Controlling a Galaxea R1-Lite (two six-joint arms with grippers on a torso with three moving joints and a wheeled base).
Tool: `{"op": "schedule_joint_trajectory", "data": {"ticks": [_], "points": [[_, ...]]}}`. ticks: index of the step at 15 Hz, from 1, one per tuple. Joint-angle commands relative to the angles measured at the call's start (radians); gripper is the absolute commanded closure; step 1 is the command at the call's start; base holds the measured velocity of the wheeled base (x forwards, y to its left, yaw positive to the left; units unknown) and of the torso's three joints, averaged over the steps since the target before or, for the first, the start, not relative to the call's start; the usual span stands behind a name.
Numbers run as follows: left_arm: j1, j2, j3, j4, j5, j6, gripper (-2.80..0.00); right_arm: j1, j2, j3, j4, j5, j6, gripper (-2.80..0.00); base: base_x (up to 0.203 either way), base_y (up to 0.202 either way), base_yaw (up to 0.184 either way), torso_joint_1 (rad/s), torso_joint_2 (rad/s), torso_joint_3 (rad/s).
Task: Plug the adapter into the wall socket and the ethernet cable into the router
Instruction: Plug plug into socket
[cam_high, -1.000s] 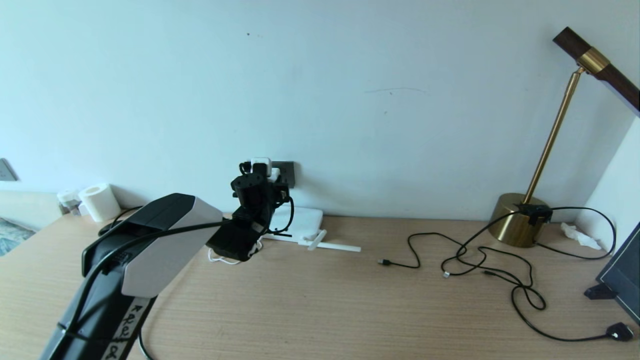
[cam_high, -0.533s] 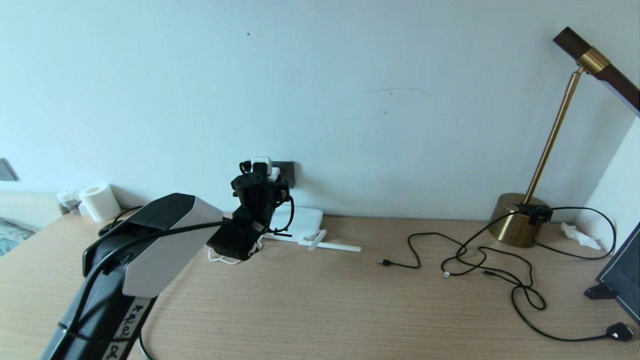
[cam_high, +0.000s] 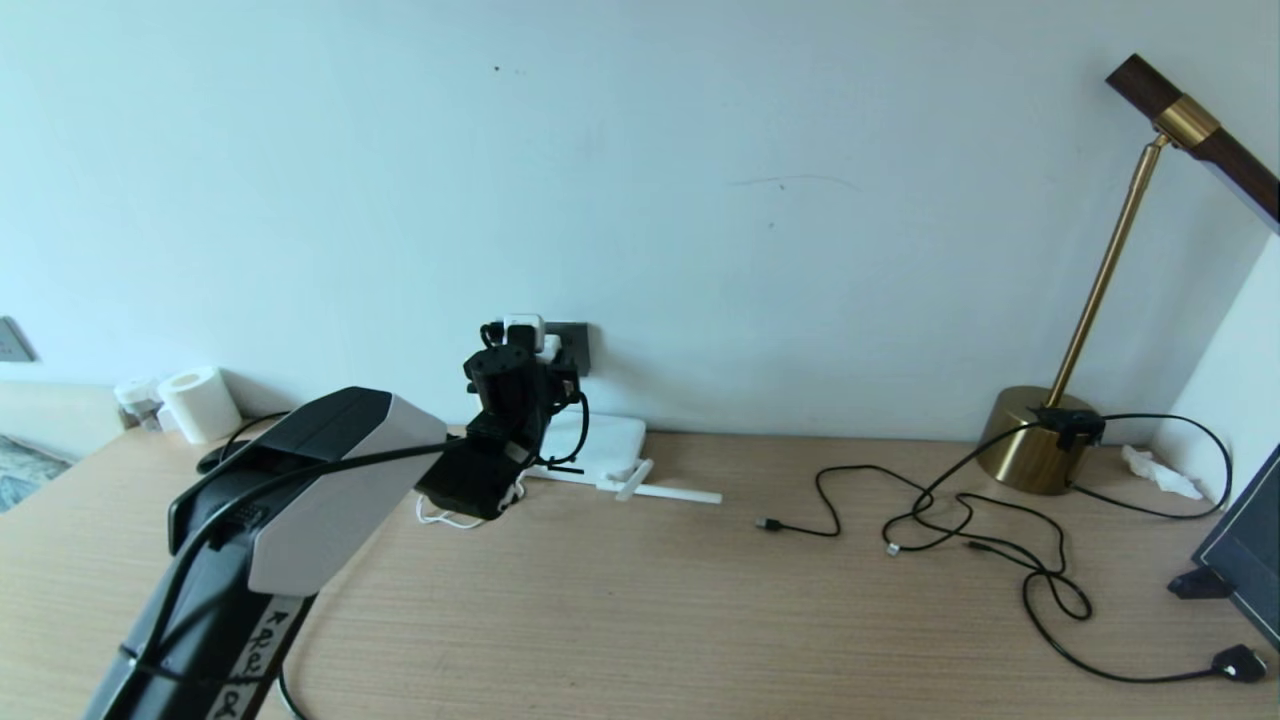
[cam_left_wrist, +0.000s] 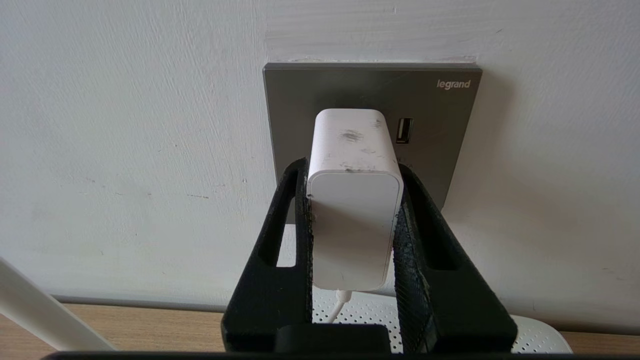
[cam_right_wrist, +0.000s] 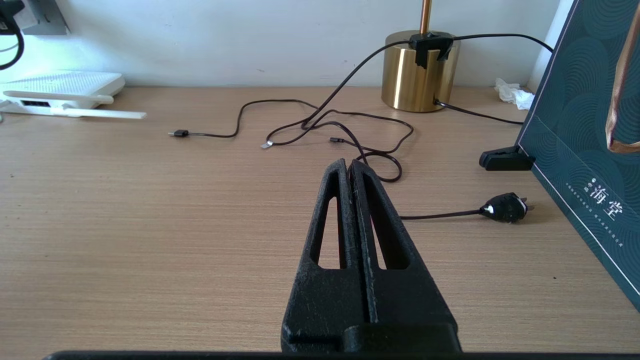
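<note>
Pinching the adapter (cam_left_wrist: 352, 200) from both sides, the left gripper (cam_left_wrist: 352, 172) presses it up against the wall socket (cam_left_wrist: 372, 100), so it's at the plate. The router (cam_high: 605, 445) lies on the tabletop (cam_high: 640, 600) at the socket's 6 o'clock. The right gripper (cam_right_wrist: 348, 167) hangs over the tabletop, fully closed, holding nothing.

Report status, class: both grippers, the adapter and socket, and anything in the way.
Left gripper shut on the adapter, pressed against the wall socket. Right gripper shut, empty, over bare desk. Router below the socket; nothing blocking.
</note>
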Motion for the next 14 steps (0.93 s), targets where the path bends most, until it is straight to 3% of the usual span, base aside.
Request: {"op": "schedule_joint_trajectory", "data": {"ticks": [1, 14], "points": [[0.000, 0.003, -0.002, -0.001, 0.002, 0.000, 0.00, 0.000, 0.000, 0.011, -0.001, 0.000, 0.000, 0.00, 0.000, 0.000, 0.000, 0.000, 0.00, 0.000], [0.001, 0.015, -0.045, 0.033, 0.002, 0.000, 0.00, 0.002, 0.001, 0.011, -0.001, 0.000, 0.000, 0.00, 0.000, 0.000, 0.000, 0.000, 0.00, 0.000]]}}
